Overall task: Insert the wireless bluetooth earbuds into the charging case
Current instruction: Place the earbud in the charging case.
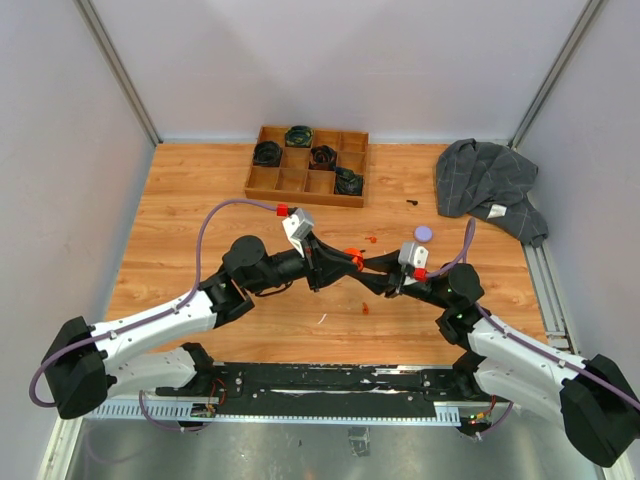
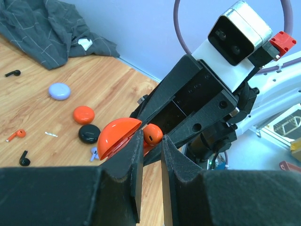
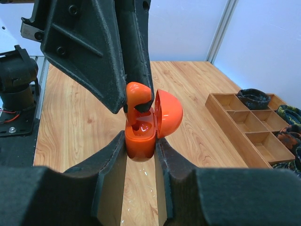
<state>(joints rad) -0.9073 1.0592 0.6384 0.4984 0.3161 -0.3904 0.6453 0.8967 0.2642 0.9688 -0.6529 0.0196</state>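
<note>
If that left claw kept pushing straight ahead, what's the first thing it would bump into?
The open orange charging case held by the right gripper; the orange earbud in the left gripper looks almost in its socket.

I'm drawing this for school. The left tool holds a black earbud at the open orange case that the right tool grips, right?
Not quite: the earbud is orange, not black, as the right wrist view shows. The rest is right: the left tool holds it at the open orange case, which the right tool grips.
</note>
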